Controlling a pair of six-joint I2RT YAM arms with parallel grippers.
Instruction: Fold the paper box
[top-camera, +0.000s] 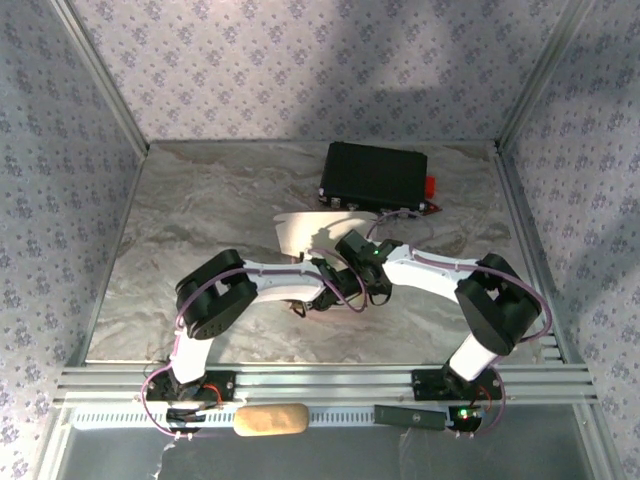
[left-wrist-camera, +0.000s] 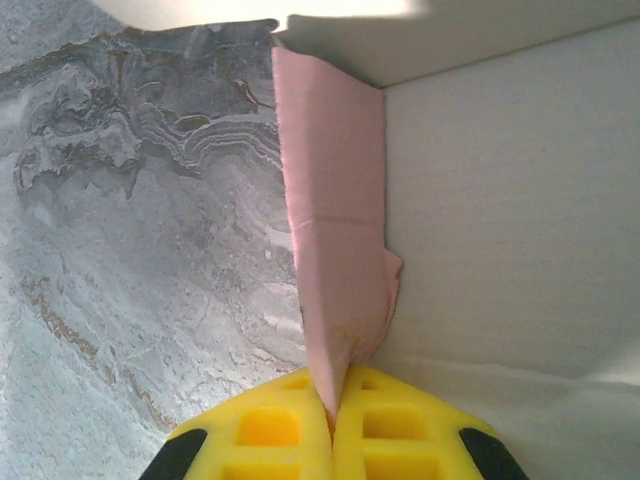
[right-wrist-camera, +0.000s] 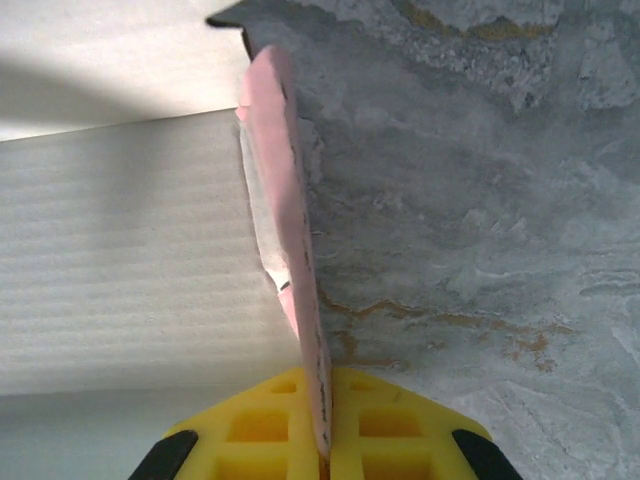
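The paper box (top-camera: 300, 232) lies mid-table with its pale whitish face up, half hidden under both wrists. In the left wrist view a pink flap (left-wrist-camera: 335, 200) stands upright beside the white panel (left-wrist-camera: 510, 220). My left gripper (left-wrist-camera: 336, 400) is shut on that flap's lower end between its yellow fingers (left-wrist-camera: 265, 430). In the right wrist view another pink flap (right-wrist-camera: 292, 230) stands edge-on next to the ribbed white panel (right-wrist-camera: 120, 250), and my right gripper (right-wrist-camera: 322, 410) is shut on it. Seen from above, the left gripper (top-camera: 335, 290) and the right gripper (top-camera: 368, 272) sit close together over the box's near side.
A black hard case (top-camera: 374, 174) lies at the back, just beyond the box, with a red part (top-camera: 432, 187) at its right end. Patterned walls and metal posts enclose the marble table (top-camera: 200, 210). A tan oblong object (top-camera: 270, 420) rests by the arm bases.
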